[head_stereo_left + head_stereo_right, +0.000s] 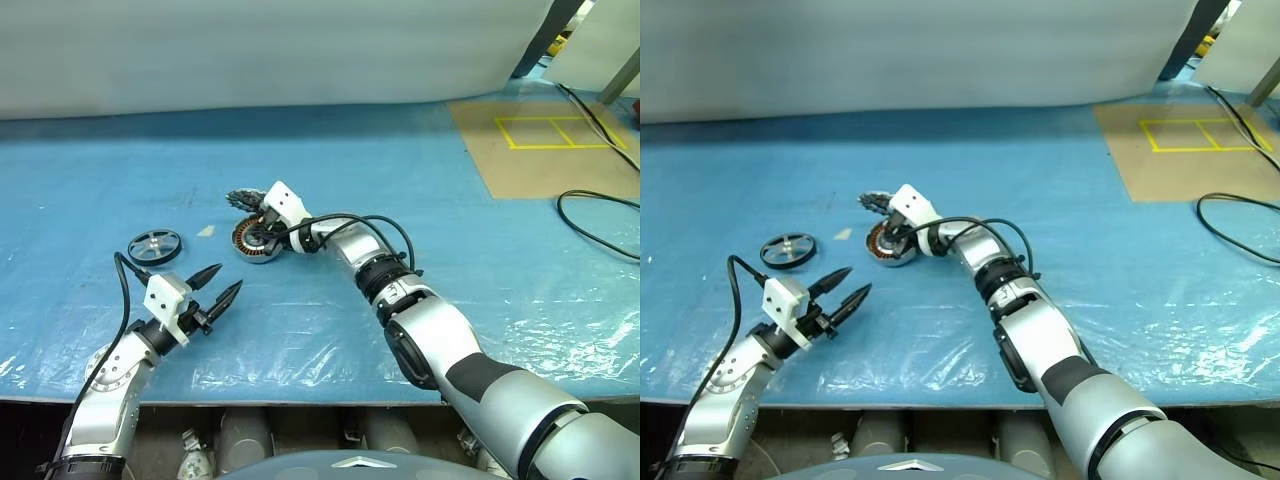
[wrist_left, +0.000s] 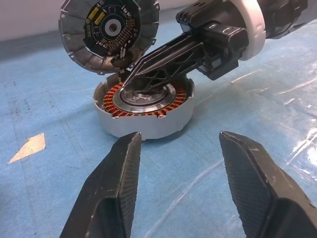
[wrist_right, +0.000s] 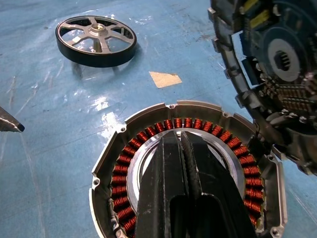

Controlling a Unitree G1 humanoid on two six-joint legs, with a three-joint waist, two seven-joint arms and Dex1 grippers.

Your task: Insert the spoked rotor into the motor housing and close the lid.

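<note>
Toward the left side of the blue plastic sheet (image 1: 480, 270), spoked rotor (image 1: 155, 246) lies flat, alone, well apart from the housing. Thin metal ring with a dark outer band, looks light and stiff; likely slick on the rim, so pinch across the rim or a spoke near the hub, not the whole ring. Left gripper (image 1: 215, 290) hovers near the sheet's front edge, fingers spread, nothing in them, pointing toward the housing. Middle of the sheet: motor housing (image 1: 257, 240) sits open, copper windings exposed; windings look delicate, avoid scraping them. Right gripper (image 3: 182, 136) has fingers clenched together, tips resting over the housing's silver centre hub, holding nothing. Lid (image 2: 106, 30) stands tilted on edge against the housing's far rim, inner circuit face showing; looks heavier, toothed rim gives purchase
</note>
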